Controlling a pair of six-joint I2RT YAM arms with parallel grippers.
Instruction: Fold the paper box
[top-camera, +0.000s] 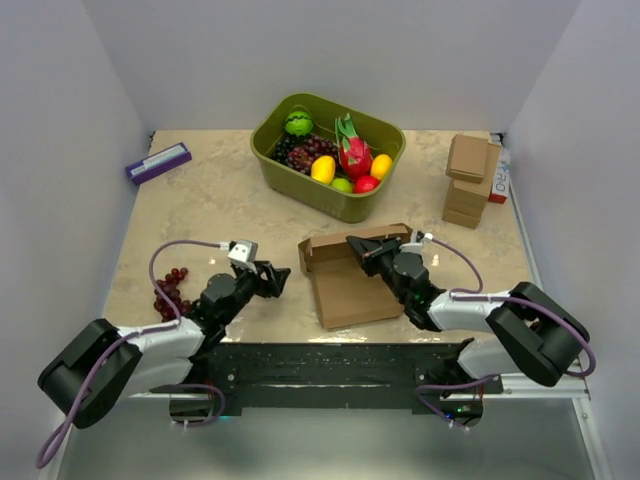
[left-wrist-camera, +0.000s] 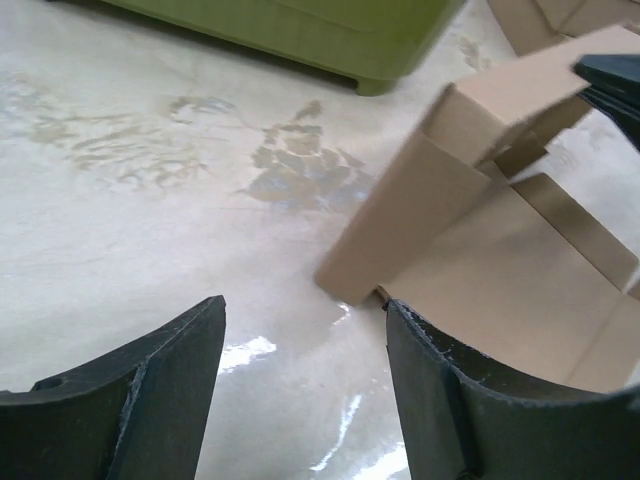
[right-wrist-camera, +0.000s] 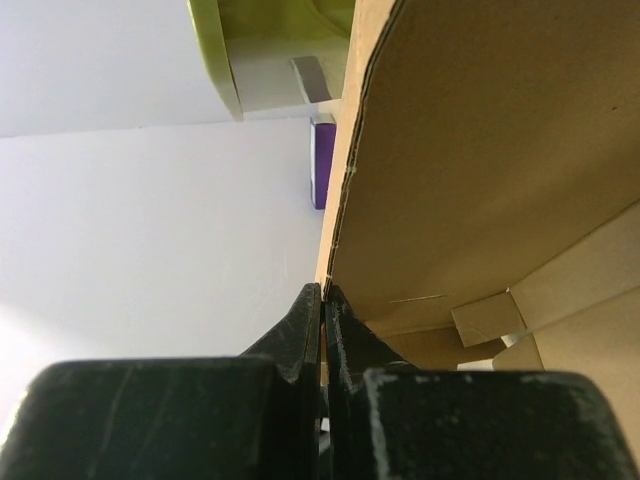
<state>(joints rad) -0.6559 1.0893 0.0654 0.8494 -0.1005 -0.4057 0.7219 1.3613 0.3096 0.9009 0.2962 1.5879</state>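
The paper box (top-camera: 345, 290) lies half-folded at the centre of the table (top-camera: 220, 210), just in front of the green fruit bin (top-camera: 330, 190). My right gripper (right-wrist-camera: 322, 300) pinches its raised rear wall, apparently at the top edge. My left gripper (left-wrist-camera: 305, 310) hovers near the box's left corner, fingers spread and holding nothing.

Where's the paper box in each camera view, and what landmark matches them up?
Top external: paper box, centre, slightly right.
Left wrist: paper box, right side, one wall raised.
Right wrist: paper box, filling the right half.
Shared landmark: green bin, in all three.
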